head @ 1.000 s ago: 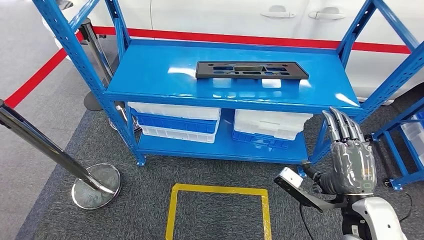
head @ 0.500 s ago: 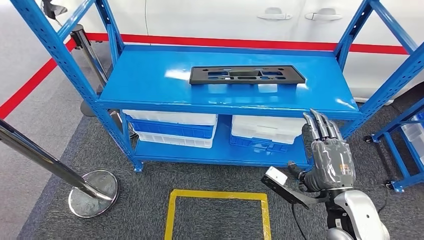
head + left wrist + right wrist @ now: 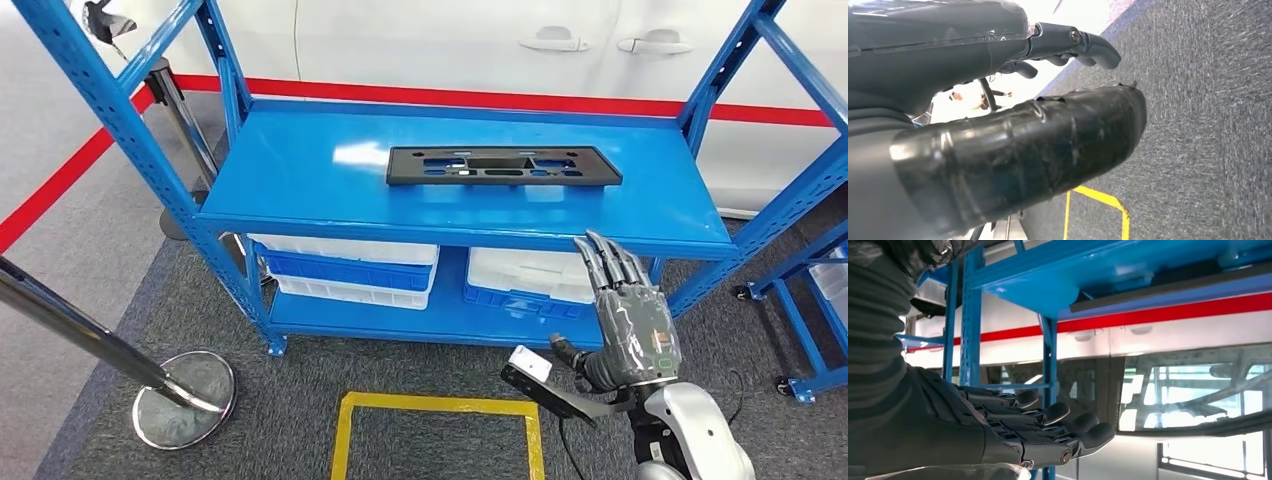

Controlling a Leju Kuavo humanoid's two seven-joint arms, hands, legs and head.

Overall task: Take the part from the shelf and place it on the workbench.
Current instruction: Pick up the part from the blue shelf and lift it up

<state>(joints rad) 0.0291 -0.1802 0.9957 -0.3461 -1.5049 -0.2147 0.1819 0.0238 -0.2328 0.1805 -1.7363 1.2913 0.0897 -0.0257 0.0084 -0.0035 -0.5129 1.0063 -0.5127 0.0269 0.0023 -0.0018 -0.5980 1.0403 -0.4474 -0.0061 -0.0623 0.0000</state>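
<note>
Right hand [image 3: 634, 325] has shifted left below the shelf [image 3: 300, 190].

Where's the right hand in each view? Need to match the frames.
Head view: the right hand, grey with dark fingers extended, holding nothing, lower right, below the front edge of the blue metal shelf.
Right wrist view: right hand comes in from the left edge, fingers straight.
Left wrist view: not in it.
Shared landmark: the blue metal shelf, in the head and right wrist views.
</note>
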